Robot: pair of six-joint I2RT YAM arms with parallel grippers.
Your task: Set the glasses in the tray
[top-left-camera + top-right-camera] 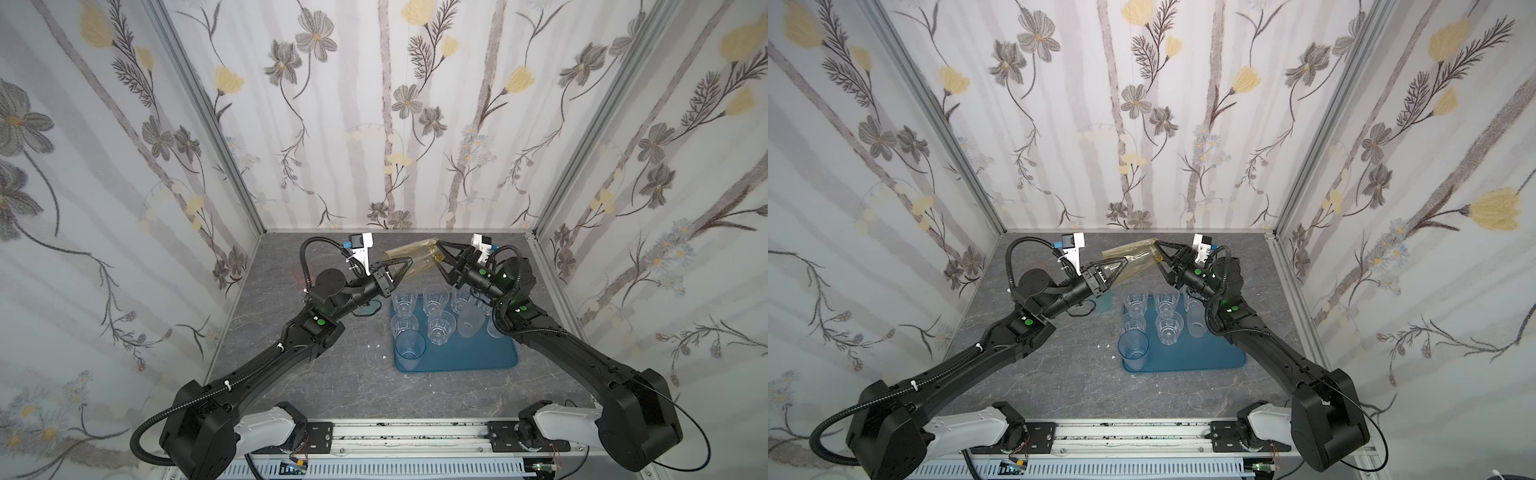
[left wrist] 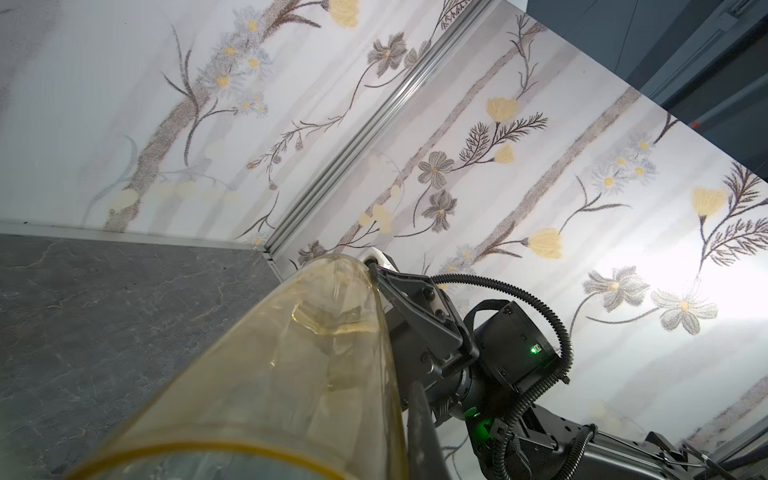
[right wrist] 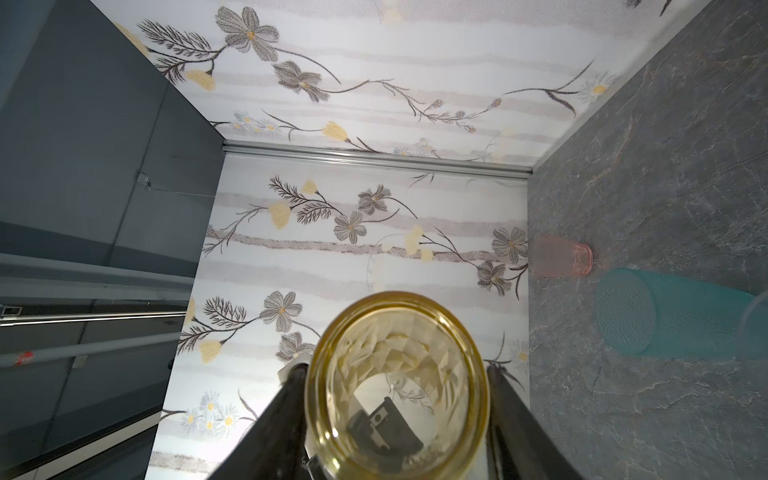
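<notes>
- Holding amber glass (image 1: 411, 252) sideways in air, 12 o'clock of tray (image 1: 478, 353).
- Clamped on rim with left gripper (image 1: 408, 261), on base with right gripper (image 1: 437, 255).
- Parked at tray's 7 o'clock: blue glass (image 1: 410, 347).

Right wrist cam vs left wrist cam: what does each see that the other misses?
Right wrist only: the pink glass and the teal glass on the table, and an end-on look through the amber glass.
Left wrist only: the right arm with its green light, reaching the far end of the amber glass, and that glass seen along its side.
Both: the amber glass, the grey table and the floral walls.
</notes>
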